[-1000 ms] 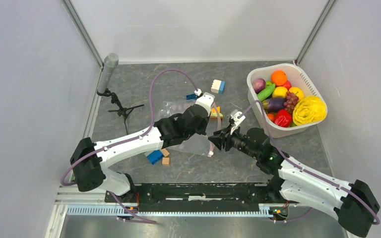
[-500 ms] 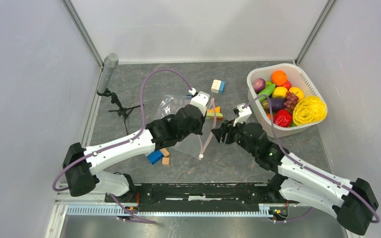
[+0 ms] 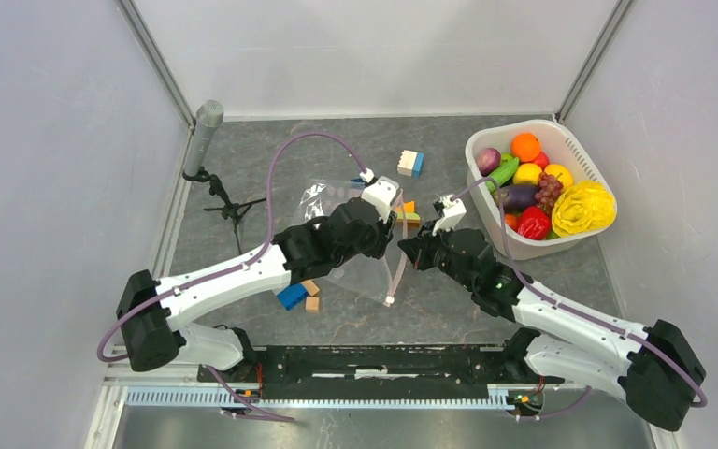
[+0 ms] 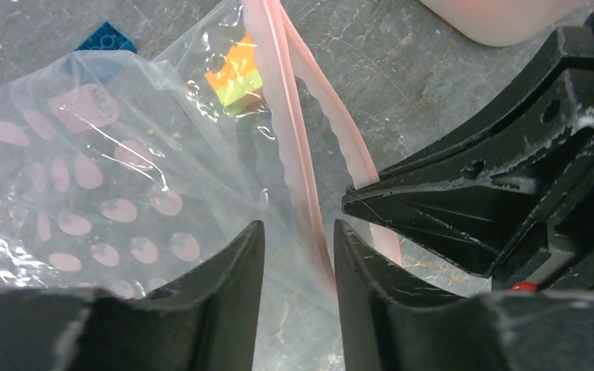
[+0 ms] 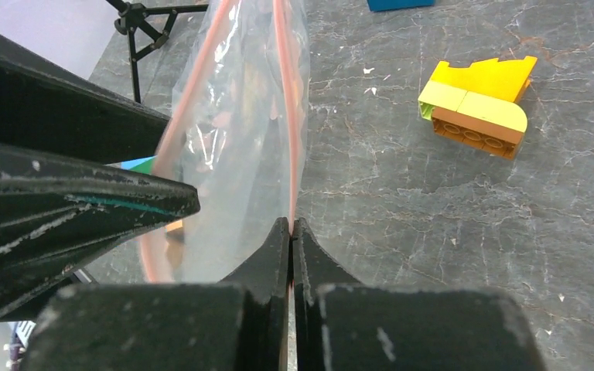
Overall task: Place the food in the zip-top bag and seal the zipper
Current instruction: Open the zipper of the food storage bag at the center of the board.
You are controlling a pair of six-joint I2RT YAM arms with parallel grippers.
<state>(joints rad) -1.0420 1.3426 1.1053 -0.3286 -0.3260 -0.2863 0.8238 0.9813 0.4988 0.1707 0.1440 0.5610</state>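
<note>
The zip-top bag (image 3: 337, 201) is a clear pouch with pale dots, partly lifted off the table mid-scene. Its pink zipper (image 3: 395, 267) hangs between my two grippers with its two lips spread apart (image 5: 288, 116). My right gripper (image 5: 291, 222) is shut on one pink lip. My left gripper (image 4: 298, 228) is open, with the other lip (image 4: 290, 147) and the bag film (image 4: 124, 178) running between its fingers. In the top view the left gripper (image 3: 388, 236) and the right gripper (image 3: 405, 251) are almost tip to tip. The food (image 3: 533, 187) lies in the basket; none shows in the bag.
The white slotted basket (image 3: 566, 136) stands at the far right. Building blocks lie around the bag: a white-blue one (image 3: 409, 163), a yellow-orange one (image 5: 479, 104), and a blue one (image 3: 291, 296) under my left arm. A microphone on a small tripod (image 3: 213, 178) stands at the far left.
My right gripper has moved a little toward the far side, taking the bag's pink edge with it. The bag has shifted and its lower corner hangs freer.
</note>
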